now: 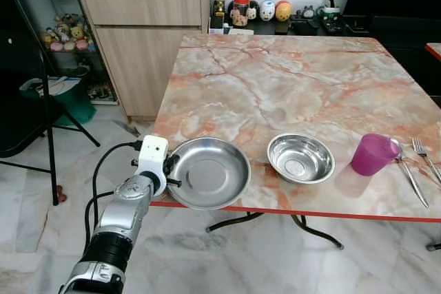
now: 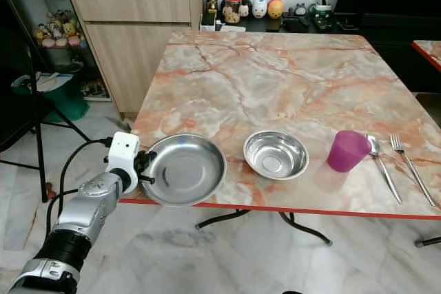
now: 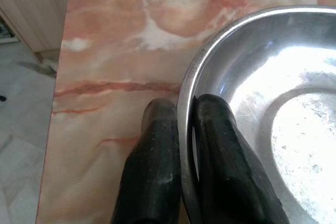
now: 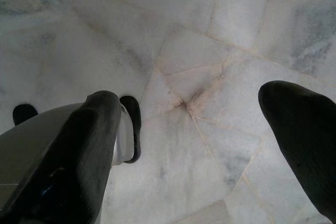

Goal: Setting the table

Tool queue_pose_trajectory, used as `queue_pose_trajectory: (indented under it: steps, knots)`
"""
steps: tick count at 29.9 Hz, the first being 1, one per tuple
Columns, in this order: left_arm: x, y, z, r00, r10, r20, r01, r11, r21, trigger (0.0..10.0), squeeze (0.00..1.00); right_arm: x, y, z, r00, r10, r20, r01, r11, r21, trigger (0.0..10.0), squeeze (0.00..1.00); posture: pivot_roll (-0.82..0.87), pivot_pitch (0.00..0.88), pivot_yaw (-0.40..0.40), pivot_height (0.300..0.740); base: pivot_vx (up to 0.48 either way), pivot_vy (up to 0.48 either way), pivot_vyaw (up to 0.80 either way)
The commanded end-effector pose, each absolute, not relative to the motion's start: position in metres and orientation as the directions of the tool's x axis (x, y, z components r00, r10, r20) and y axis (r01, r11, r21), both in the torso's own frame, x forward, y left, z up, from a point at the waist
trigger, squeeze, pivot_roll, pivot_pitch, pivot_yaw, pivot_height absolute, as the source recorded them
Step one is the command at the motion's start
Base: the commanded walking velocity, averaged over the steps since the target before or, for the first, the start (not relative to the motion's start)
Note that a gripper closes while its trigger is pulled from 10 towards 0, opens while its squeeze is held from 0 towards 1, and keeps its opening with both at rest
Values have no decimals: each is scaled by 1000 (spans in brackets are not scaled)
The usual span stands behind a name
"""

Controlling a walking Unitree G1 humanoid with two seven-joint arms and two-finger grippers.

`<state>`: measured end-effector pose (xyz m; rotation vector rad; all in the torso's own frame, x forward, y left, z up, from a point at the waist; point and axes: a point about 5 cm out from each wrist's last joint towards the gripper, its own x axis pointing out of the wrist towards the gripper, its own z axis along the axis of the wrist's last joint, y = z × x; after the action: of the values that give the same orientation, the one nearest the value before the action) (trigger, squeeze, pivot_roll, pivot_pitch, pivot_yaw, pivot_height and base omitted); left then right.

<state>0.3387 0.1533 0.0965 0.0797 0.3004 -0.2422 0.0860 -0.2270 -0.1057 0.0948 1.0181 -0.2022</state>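
Marble bench [image 1: 289, 80] on tiled floor | L claw [image 3: 181, 145] pinched on rim of plate [image 1: 210, 172], at bench edge just beside bowl [image 1: 300, 158] | R claw [image 4: 205, 145] wide, idle | risk: plate overhangs edge, thin rim grip may slip, plate tips off.

Left claw [image 3: 181, 145] clamped on rim of steel plate [image 3: 273, 103]: one black finger [image 3: 152, 166] outside rim, on marble table [image 3: 115, 51], other finger inside. Plate shallow, shiny, glare across bottom. Pinched rim lies near table's side edge; beyond edge, pale tiled floor [image 3: 16, 145] and wooden cabinet [image 3: 37, 3].
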Motion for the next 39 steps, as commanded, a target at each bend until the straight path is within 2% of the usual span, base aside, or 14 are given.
queue_pose_trajectory:
  steps: [1, 6, 9, 10, 11, 12, 13, 14, 20, 26, 33, 39]
  knots:
    - [339, 153, 98, 922, -228, -312, 260, 963, 67, 0, 0, 85, -226, -106, 515, -123, -848, 213, 977, -13, 10000, 0, 90, 0, -25, 740, 0, 0, 0]
    - [337, 155, 96, 928, -220, -301, 246, 968, 52, 0, 0, 86, -226, -105, 519, -118, -846, 208, 978, -9, 10000, 0, 89, 0, -26, 740, 0, 0, 0]
    - [336, 156, 97, 941, -213, -263, 217, 976, -16, 0, 0, 86, -226, -105, 521, -116, -845, 208, 978, -6, 10000, 0, 86, 0, -27, 740, 0, 0, 0]
    - [337, 158, 104, 964, -193, -182, 178, 979, -97, 0, 0, 85, -226, -105, 522, -115, -845, 207, 978, -5, 10000, 0, 88, 0, -28, 740, 0, 0, 0]
    - [337, 159, 108, 975, -180, -131, 160, 976, -150, 824, 0, 85, -226, -105, 523, -114, -845, 206, 979, -5, 10000, 0, 87, 0, -29, 740, 0, 0, 0]
    - [337, 160, 114, 984, -165, -68, 141, 954, -265, 10000, 0, 85, -226, -105, 524, -112, -844, 205, 979, -3, 10000, 0, 87, 0, -31, 740, 0, 0, 0]
    - [337, 160, 116, 985, -164, -51, 139, 937, -320, 10000, 0, 85, -226, -105, 525, -112, -844, 204, 979, -3, 10000, 0, 86, 0, -31, 740, 0, 0, 0]
    - [336, 161, 121, 989, -149, -10, 130, 891, -435, 10000, 0, 85, -226, -105, 525, -112, -844, 204, 979, -2, 10000, 0, 86, 0, -34, 740, 0, 0, 0]
    - [337, 165, 128, 993, -103, 50, 113, 833, -541, 10000, 0, 85, -227, -105, 527, -109, -843, 202, 979, 0, 10000, 0, 82, 0, -42, 740, 0, 0, 0]
    - [339, 167, 146, 985, -40, 169, 151, 679, -719, 10000, 0, 85, -228, -105, 528, -109, -842, 202, 979, 0, 10000, 0, 78, 0, -46, 740, 0, 0, 0]
    - [339, 165, 151, 983, -19, 184, 155, 625, -765, 10000, 0, 85, -228, -104, 530, -104, -841, 202, 979, 6, 10000, 0, 77, 0, -49, 740, 0, 0, 0]
    - [339, 160, 159, 974, -45, 223, 200, 637, -745, 10000, 0, 85, -228, -104, 531, -104, -841, 202, 979, 7, 10000, 0, 77, 0, -49, 740, 0, -142, 0]
